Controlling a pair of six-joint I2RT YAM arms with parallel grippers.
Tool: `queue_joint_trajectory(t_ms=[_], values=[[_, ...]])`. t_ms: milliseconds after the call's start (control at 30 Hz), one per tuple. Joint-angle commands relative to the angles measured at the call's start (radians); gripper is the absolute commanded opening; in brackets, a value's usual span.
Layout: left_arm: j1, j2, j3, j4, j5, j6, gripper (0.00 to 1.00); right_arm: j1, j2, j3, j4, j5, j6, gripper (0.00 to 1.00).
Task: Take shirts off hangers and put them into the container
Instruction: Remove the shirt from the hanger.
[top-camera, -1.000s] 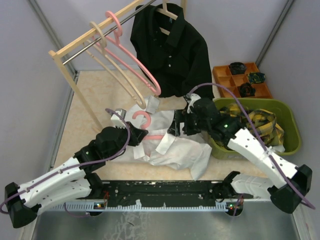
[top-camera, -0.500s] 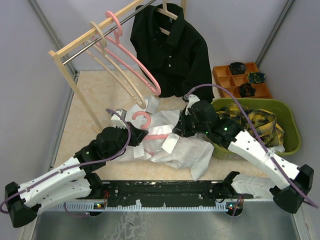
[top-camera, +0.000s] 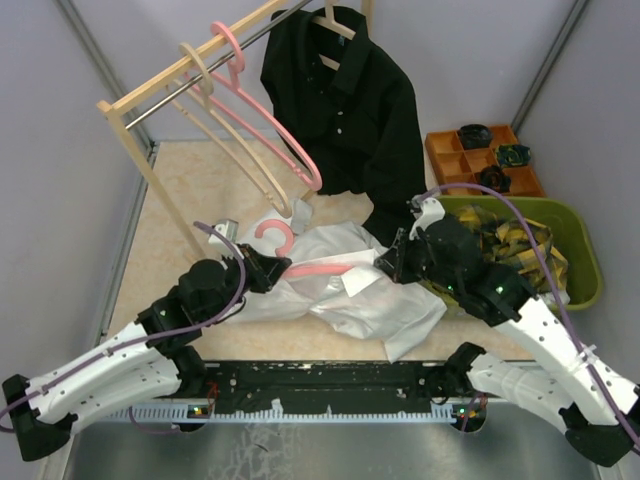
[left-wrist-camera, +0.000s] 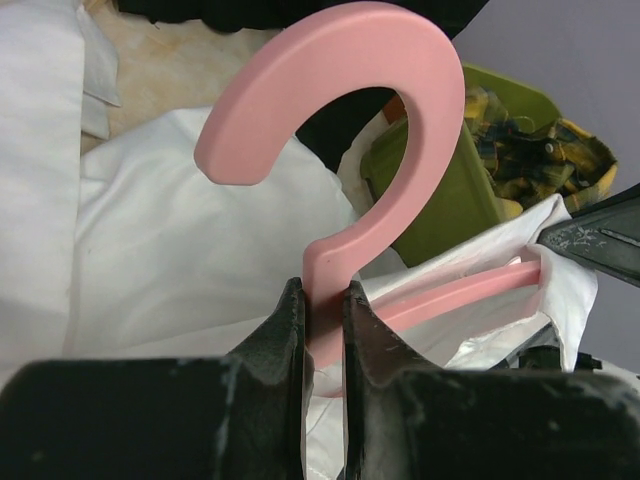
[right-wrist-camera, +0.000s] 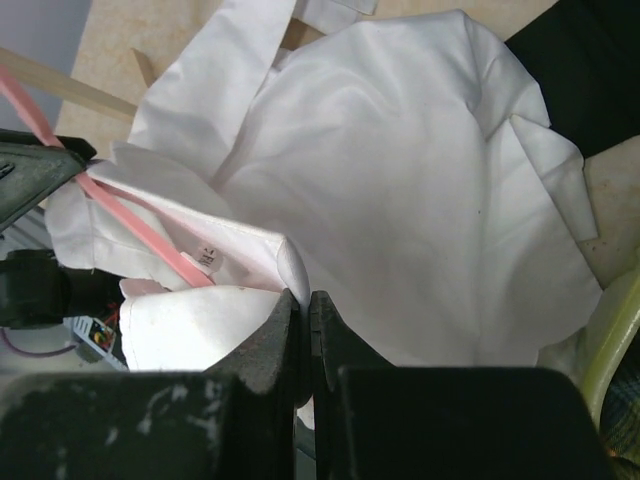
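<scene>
The left gripper (left-wrist-camera: 325, 300) is clamping its jaws on the neck of a curved pink plastic hanger (left-wrist-camera: 400, 100), just below the hook, and is holding it over the beige table (top-camera: 200, 190). One arm of this hanger is running inside the collar of a plain white long-sleeved shirt (top-camera: 350, 300), which is lying crumpled on the table between the two arms. The right gripper (right-wrist-camera: 303, 305) is pinching its closed jaws on a fold of white fabric at the shirt's collar edge, near the hanger arm. Just to the right, touching the shirt's hem, an olive-green rectangular plastic basket (top-camera: 585, 270) is sitting with a yellow-and-dark-green plaid shirt (top-camera: 520, 250) heaped inside it. Behind the basket, a smaller orange compartment tray (top-camera: 445, 150) is holding several dark objects. At the back, a plain black collared shirt (top-camera: 340, 100) is hanging from the metal bar of a pale wooden rack (top-camera: 150, 170). Beside it, a bare pink hanger (top-camera: 290, 142) and a bare pale beige hanger (top-camera: 252, 155) are dangling from the same bar.
</scene>
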Motion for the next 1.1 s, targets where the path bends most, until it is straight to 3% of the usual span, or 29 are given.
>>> queue_joint_trajectory(t_ms=[0, 233, 400, 633, 967, 1067], values=[[0.017, -0.045, 0.021, -0.071, -0.174, -0.022, 0.0, -0.024, -0.102, -0.026, -0.101, 0.123, -0.027, 0.0], [0.018, -0.065, 0.028, -0.131, -0.246, -0.104, 0.0, -0.024, -0.267, -0.133, 0.012, -0.038, 0.035, 0.0], [0.018, -0.104, 0.03, -0.157, -0.272, -0.154, 0.0, -0.024, -0.319, -0.188, -0.088, 0.097, 0.163, 0.02], [0.018, -0.136, 0.021, -0.126, -0.291, -0.165, 0.0, -0.024, -0.375, -0.307, 0.016, 0.044, 0.247, 0.06], [0.018, -0.072, 0.018, -0.038, -0.175, -0.055, 0.0, -0.024, -0.29, -0.171, -0.041, -0.036, 0.141, 0.54], [0.018, -0.023, 0.046, -0.044, -0.142, -0.032, 0.0, -0.024, -0.234, -0.112, -0.048, -0.041, 0.109, 0.61]])
